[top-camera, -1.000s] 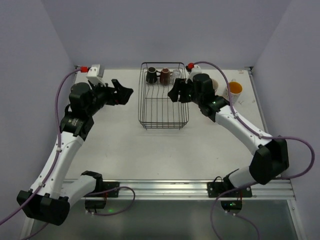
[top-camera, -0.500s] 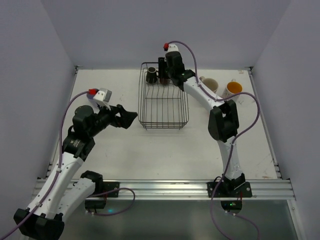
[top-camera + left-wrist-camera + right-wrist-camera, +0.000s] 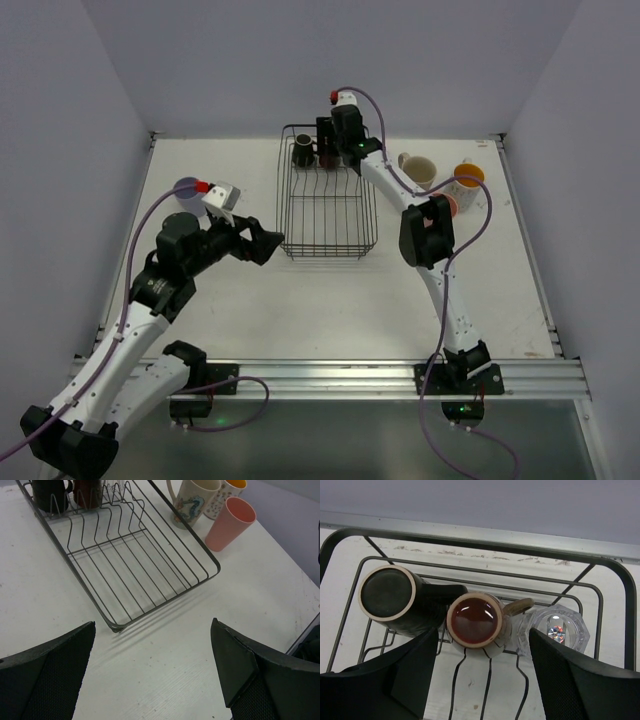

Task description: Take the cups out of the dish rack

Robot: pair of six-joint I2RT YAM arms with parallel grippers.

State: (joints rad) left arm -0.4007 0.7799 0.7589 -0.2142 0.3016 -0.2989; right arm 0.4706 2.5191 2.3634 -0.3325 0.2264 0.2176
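The black wire dish rack (image 3: 327, 254) lies mid-table. At its far end stand a black mug (image 3: 390, 595), a brown mug (image 3: 474, 619) and a clear glass (image 3: 559, 630), all upside down. My right gripper (image 3: 482, 645) hangs open just above them, one finger on each side of the brown mug, holding nothing. My left gripper (image 3: 270, 240) is open and empty over bare table by the rack's near left corner (image 3: 167, 601). Outside the rack stand a cream printed mug (image 3: 418, 170), an orange-lined tumbler (image 3: 467, 178), a pink tumbler (image 3: 230, 524) and a lavender tumbler (image 3: 187, 190).
The right arm reaches over the table's right half, its elbow (image 3: 428, 230) above the pink tumbler's spot. Grey walls close the table on three sides. A metal rail (image 3: 330, 375) runs along the near edge.
The right arm swung from beside the rack's right side to above its far end. The left arm pulled back towards the near side, uncovering the lavender tumbler.
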